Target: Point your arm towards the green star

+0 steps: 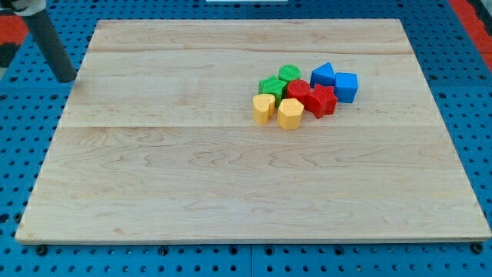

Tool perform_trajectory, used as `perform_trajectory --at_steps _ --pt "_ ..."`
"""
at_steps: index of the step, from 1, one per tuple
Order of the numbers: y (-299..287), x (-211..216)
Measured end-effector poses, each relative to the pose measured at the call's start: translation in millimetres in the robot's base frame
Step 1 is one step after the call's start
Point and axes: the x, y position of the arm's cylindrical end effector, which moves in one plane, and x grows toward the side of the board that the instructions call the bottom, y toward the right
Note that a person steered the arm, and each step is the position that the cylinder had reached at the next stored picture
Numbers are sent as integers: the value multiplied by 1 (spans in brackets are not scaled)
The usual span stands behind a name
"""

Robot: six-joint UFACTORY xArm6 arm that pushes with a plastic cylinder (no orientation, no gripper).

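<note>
The green star (271, 85) lies on the wooden board (192, 177) in a tight cluster right of centre, toward the view's top. A green cylinder (290, 74) touches it at the upper right. A red cylinder (298, 90) and a red star (321, 101) sit to its right. A yellow heart (264, 108) and a yellow hexagon (290, 113) lie just below it. A blue triangle (324, 75) and a blue cube (346, 86) are at the cluster's right end. My tip (66, 79) is at the view's top left, just off the board's left edge, far left of the green star.
The board rests on a blue perforated table (23, 146). A red surface (469, 15) shows at the view's top right corner.
</note>
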Motion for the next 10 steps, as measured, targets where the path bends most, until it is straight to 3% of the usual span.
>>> perform_trajectory --at_steps 5,7,8,9,10 --pt "-2 0" --pt "83 0" --pt "121 27" --pt "150 51" --pt "155 42"
